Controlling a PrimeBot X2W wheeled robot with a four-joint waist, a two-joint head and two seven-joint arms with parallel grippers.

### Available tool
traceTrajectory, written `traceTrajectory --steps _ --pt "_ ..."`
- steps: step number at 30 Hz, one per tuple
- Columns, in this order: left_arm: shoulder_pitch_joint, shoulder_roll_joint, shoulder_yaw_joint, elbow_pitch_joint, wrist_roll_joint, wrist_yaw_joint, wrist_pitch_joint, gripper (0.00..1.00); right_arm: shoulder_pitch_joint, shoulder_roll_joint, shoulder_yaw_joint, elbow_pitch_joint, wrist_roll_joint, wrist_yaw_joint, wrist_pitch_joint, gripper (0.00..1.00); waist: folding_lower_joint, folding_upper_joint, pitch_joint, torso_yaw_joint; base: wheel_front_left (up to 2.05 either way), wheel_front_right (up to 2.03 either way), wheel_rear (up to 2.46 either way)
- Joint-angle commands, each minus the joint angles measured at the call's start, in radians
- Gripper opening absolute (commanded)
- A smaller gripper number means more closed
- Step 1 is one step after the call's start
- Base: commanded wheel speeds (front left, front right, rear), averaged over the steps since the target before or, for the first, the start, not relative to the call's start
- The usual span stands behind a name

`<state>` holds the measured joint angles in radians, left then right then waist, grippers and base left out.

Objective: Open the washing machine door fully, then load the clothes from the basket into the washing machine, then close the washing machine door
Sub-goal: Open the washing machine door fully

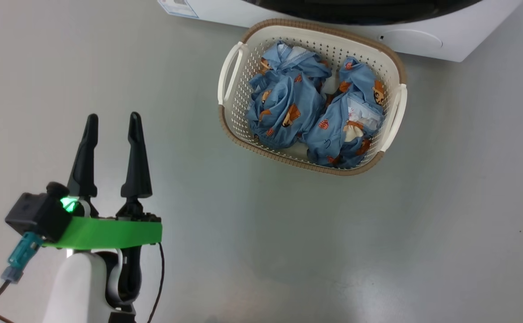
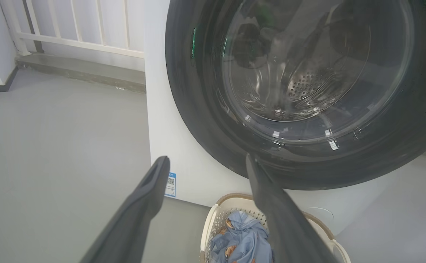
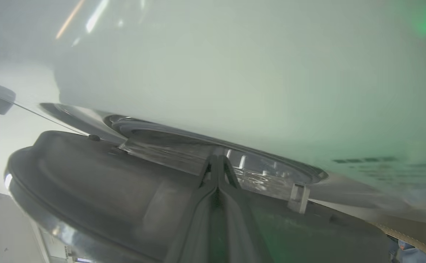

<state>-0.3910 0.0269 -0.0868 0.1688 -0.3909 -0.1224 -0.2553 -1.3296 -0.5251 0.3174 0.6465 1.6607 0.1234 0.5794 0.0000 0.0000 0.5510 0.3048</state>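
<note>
Step 1 incomplete: round glossy black door w/ glass bowl [image 2: 198, 109] looks ajar, not fully open. At its edge, right pincer [image 3: 218, 162] shut, empty; left pincer [image 1: 113, 117] wide, empty. Both blue printed garments [image 1: 288, 103] in cream perforated basket [image 1: 239, 94] on floor [image 1: 288, 246] by white washer [image 1: 423, 42]. Loading, closing pending.

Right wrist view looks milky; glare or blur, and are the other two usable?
Right wrist view: hazy and washed out, green cast at upper right, the washing machine and shut fingers soft. Left wrist view: crisp, but the door glass carries reflections and glints. Head view: evenly lit, sharp on basket and clothes.
</note>
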Motion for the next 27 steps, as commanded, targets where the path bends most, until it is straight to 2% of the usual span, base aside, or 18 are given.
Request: traceTrajectory --steps 1,17,27 --pt "-0.003 0.023 0.034 -0.029 -0.008 0.006 -0.006 1.00 0.012 0.036 0.018 -0.020 -0.017 0.007 0.027 0.00 0.0000 0.0000 -0.010 -0.001 0.00 0.00 0.00" --pt "0.044 0.023 0.063 -0.003 0.018 0.002 -0.006 1.00 0.217 0.087 0.055 -0.081 0.012 0.007 0.121 0.00 0.0000 0.0000 -0.146 -0.047 0.00 0.00 0.00" --pt "0.092 0.023 0.082 0.011 0.040 -0.002 -0.006 1.00 0.360 0.092 0.061 -0.142 0.023 0.007 0.163 0.00 0.0000 0.0000 -0.253 -0.045 0.00 0.00 0.00"
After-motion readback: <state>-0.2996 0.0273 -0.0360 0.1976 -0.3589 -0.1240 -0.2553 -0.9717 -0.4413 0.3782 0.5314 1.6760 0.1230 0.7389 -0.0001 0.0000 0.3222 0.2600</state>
